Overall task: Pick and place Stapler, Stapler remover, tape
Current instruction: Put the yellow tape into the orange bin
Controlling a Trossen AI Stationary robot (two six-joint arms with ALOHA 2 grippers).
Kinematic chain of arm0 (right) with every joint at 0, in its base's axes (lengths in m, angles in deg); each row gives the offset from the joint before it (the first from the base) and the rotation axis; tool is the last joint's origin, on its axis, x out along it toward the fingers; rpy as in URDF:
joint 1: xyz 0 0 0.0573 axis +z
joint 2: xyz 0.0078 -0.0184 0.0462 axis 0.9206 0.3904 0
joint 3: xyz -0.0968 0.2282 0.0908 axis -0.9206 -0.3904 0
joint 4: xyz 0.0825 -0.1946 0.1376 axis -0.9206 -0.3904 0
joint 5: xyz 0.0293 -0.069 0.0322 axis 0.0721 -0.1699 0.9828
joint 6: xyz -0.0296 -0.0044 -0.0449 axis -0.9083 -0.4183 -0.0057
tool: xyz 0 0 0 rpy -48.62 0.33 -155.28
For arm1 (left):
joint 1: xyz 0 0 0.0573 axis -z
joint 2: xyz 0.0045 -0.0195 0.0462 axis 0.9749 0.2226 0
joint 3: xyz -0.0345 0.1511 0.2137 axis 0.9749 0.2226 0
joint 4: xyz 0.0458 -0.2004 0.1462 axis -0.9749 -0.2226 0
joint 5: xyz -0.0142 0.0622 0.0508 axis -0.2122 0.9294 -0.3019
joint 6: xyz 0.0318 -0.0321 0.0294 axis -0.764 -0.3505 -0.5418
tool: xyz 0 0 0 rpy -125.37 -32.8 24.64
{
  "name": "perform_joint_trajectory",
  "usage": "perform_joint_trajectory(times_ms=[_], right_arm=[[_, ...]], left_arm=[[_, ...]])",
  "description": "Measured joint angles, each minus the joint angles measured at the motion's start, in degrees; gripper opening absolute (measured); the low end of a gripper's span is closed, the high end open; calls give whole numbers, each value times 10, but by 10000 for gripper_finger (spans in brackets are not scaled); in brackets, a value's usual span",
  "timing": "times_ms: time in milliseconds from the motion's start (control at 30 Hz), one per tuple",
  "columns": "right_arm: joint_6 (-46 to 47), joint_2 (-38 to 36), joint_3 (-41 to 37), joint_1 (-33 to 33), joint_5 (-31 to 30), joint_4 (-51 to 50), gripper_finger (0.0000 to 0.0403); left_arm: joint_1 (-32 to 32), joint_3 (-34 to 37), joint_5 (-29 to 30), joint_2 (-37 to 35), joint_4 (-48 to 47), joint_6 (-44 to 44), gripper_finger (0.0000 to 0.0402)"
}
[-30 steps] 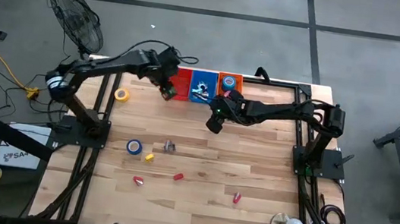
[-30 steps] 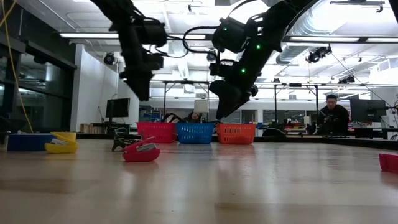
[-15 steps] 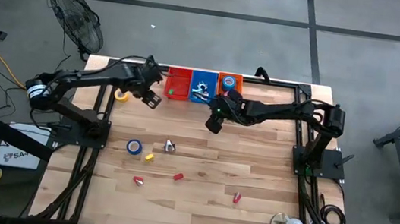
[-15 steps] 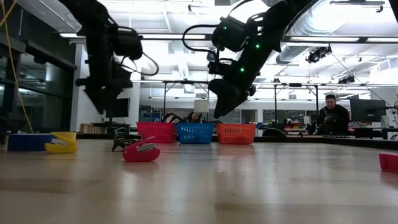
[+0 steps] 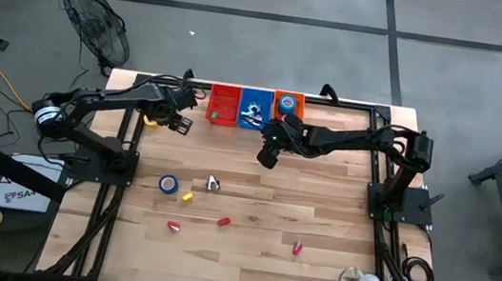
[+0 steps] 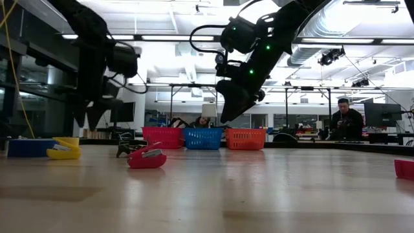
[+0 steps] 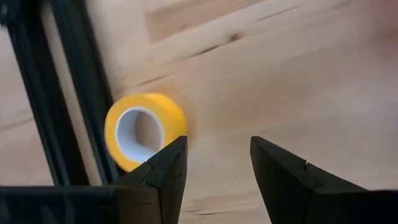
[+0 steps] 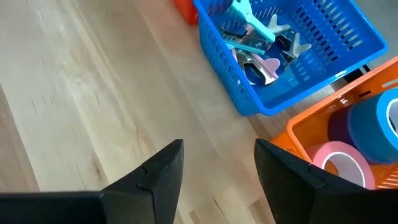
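A yellow tape roll (image 7: 144,127) lies flat on the wood near the table's left frame rail (image 5: 149,120). My left gripper (image 7: 217,155) hangs open just above the table beside this roll, on its right (image 5: 182,124), touching nothing. My right gripper (image 8: 217,155) is open and empty, and hovers in front of the blue basket (image 5: 255,108) and the orange basket (image 5: 289,101). A blue tape roll (image 5: 168,184) and a stapler remover (image 5: 213,184) lie mid-table. Red staplers (image 5: 223,222) are scattered toward the near side.
Red basket (image 5: 224,105), blue basket (image 8: 292,56) with stapler removers, and orange basket (image 8: 336,134) with pink and blue tape rolls stand in a row at the far edge. A small yellow stapler (image 5: 187,197) lies by the blue roll. A person sits in the room behind (image 6: 345,123).
My left gripper has swung from the red basket toward the table's left edge and gone down. It now hangs beside the yellow tape roll. My right arm has hardly moved.
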Motion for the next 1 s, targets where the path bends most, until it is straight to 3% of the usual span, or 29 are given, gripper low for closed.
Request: perform_joint_trajectory(times_ms=[367, 667, 1000], right_arm=[[0, 0, 0, 0, 0, 8, 188], [-2, 0, 0, 0, 1, 13, 188], [-2, 0, 0, 0, 9, 20, 188]], left_arm=[[-63, 15, -7, 0, 9, -3, 172], [-68, 15, -39, 0, 18, 1, 172], [-66, 30, -42, 0, 31, 88, 162]])
